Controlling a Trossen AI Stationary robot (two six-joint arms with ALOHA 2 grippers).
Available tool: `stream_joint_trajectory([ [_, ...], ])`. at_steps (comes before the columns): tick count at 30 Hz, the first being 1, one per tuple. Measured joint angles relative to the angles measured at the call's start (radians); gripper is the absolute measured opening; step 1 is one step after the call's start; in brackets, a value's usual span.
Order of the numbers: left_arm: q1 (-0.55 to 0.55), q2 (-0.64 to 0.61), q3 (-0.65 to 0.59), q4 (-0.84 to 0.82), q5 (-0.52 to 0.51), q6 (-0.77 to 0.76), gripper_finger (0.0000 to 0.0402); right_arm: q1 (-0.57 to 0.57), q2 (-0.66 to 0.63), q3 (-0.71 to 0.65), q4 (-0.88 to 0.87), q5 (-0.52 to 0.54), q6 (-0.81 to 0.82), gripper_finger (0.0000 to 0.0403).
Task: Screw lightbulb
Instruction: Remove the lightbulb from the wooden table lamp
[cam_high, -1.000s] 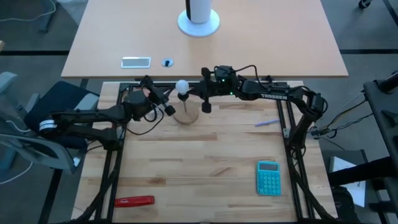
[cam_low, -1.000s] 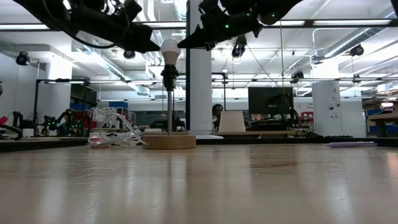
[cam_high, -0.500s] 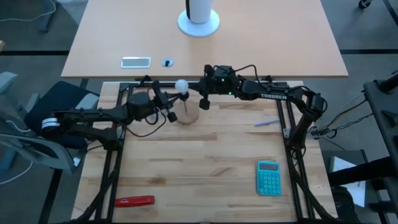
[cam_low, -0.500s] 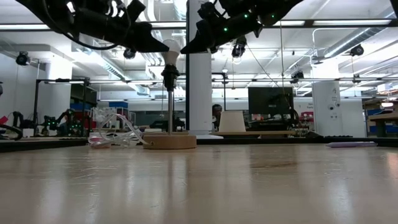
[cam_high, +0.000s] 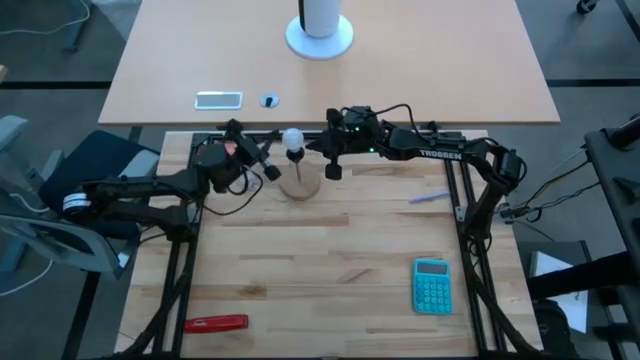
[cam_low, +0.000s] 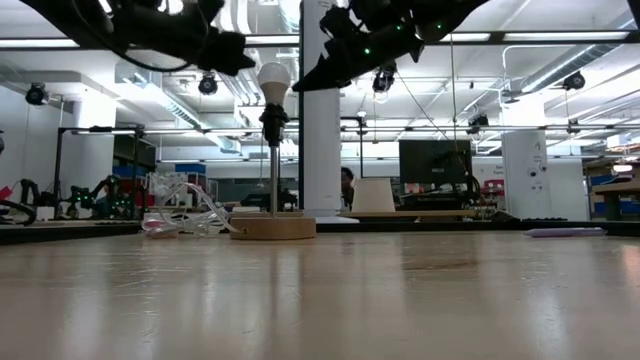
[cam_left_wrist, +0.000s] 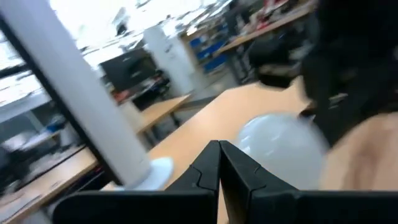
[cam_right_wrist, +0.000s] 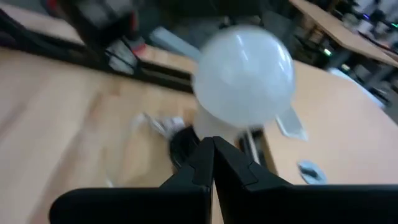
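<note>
The small white lightbulb (cam_high: 293, 139) sits upright in the dark socket (cam_low: 272, 122) on top of a thin post, which stands on a round wooden base (cam_high: 299, 186). My left gripper (cam_high: 268, 170) is shut and hangs just to the bulb's left, a little above it in the low view (cam_low: 245, 47). My right gripper (cam_high: 331, 168) is shut and hangs just to the bulb's right (cam_low: 305, 82). Neither touches the bulb. The bulb also shows close ahead in the left wrist view (cam_left_wrist: 280, 146) and in the right wrist view (cam_right_wrist: 244, 68).
A teal calculator (cam_high: 432, 284) lies at the near right and a red tool (cam_high: 216, 323) at the near left. A purple pen (cam_high: 427, 197) lies right of the stand. A clear plastic bag (cam_low: 185, 205) lies left of the stand. A large white cylinder (cam_high: 320, 25) stands on the far desk.
My left gripper went in toward the bulb, then drew back toward the table's left and rose a little. The bulb and its stand have stayed where they were.
</note>
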Motion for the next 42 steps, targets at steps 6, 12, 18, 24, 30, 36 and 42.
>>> stream_joint_trajectory([
  [6, 0.037, 0.059, 0.0, 0.007, 0.054, -0.099, 0.0, 0.006, 0.0, 0.0, 0.105, -0.072, 0.073, 0.0002],
  [12, 0.026, 0.085, 0.001, 0.023, 0.098, -0.177, 0.0, 0.008, 0.0, 0.0, 0.094, -0.003, 0.089, 0.0002],
  [18, 0.006, 0.062, 0.001, -0.008, 0.101, -0.186, 0.0, 0.002, -0.001, 0.0, 0.081, 0.013, 0.097, 0.0002],
  [24, -0.002, 0.015, 0.0, -0.07, 0.154, -0.206, 0.0, -0.003, -0.005, 0.0, 0.076, 0.059, 0.097, 0.0002],
  [30, -0.025, -0.001, -0.002, -0.103, 0.178, -0.204, 0.0, -0.006, -0.005, -0.002, 0.05, 0.11, 0.091, 0.0002],
  [36, -0.025, -0.008, -0.002, -0.075, 0.125, -0.187, 0.0, -0.005, -0.012, -0.001, -0.003, 0.076, 0.044, 0.0002],
  [42, -0.017, -0.004, -0.001, -0.03, -0.012, -0.115, 0.0, 0.0, -0.016, -0.001, 0.03, -0.054, 0.045, 0.0002],
])
